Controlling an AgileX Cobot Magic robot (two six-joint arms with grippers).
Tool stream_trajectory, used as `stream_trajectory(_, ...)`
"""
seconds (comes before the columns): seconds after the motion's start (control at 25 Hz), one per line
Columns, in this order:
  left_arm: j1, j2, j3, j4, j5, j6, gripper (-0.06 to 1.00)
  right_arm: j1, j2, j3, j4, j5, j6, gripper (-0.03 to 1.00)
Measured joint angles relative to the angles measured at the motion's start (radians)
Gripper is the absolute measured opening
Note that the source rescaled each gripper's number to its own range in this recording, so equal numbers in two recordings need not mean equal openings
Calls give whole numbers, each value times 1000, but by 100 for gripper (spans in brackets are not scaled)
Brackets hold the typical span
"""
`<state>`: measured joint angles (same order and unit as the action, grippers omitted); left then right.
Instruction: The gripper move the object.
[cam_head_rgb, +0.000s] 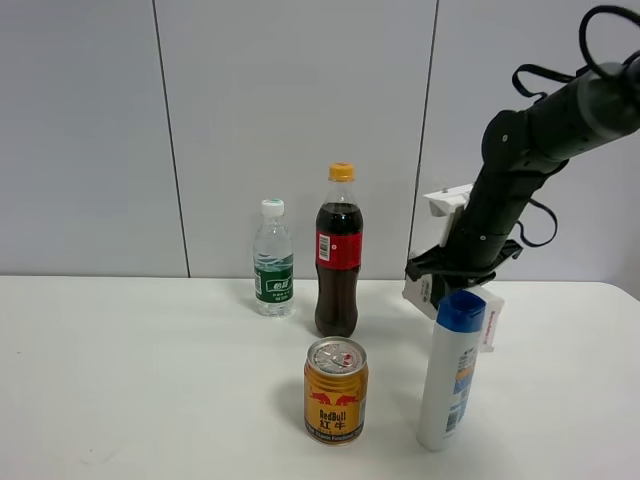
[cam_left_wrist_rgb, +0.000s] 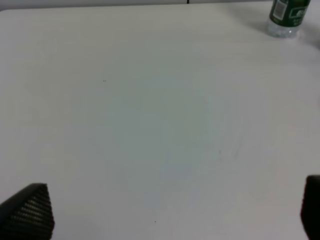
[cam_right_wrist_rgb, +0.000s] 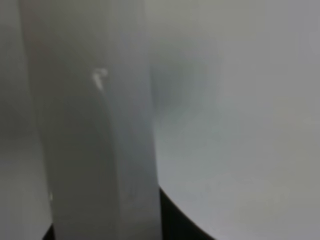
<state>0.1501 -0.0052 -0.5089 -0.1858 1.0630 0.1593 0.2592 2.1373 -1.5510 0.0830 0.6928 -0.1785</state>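
The white box (cam_head_rgb: 421, 292) shows only 2 slivers behind the right gripper (cam_head_rgb: 455, 268) and blue-capped bottle (cam_head_rgb: 452, 370), its print too small to read; the right wrist view is all blur; picture edges cut off the left gripper (cam_left_wrist_rgb: 170, 210) and the water bottle (cam_left_wrist_rgb: 287, 17).

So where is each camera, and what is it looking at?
Exterior high: high in front, facing the table; the right arm shows.
Left wrist: on the left arm, looking down at bare table; left gripper fingertips show.
Right wrist: close against the white box, all blurred.
Shared: water bottle, in high and left wrist views.
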Motion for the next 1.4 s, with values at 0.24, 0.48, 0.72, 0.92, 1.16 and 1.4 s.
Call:
stream_trajectory(0.24, 0, 0, 0, 0, 0, 0, 100, 3, 41, 0, 0, -22, -7, 0)
stream_trajectory(0.48, 0, 0, 0, 0, 0, 0, 100, 3, 42, -2, 0, -44, -17, 0)
stream_trajectory(0.72, 0, 0, 0, 0, 0, 0, 100, 3, 42, -2, -34, -44, -37, 4)
stream_trajectory(0.92, 0, 0, 0, 0, 0, 0, 100, 3, 42, -5, -34, -45, -33, 47)
stream_trajectory(1.16, 0, 0, 0, 0, 0, 0, 100, 3, 42, -5, -31, -42, -9, 61)
stream_trajectory(1.4, 0, 0, 0, 0, 0, 0, 100, 3, 9, -7, -30, 7, -7, 61)
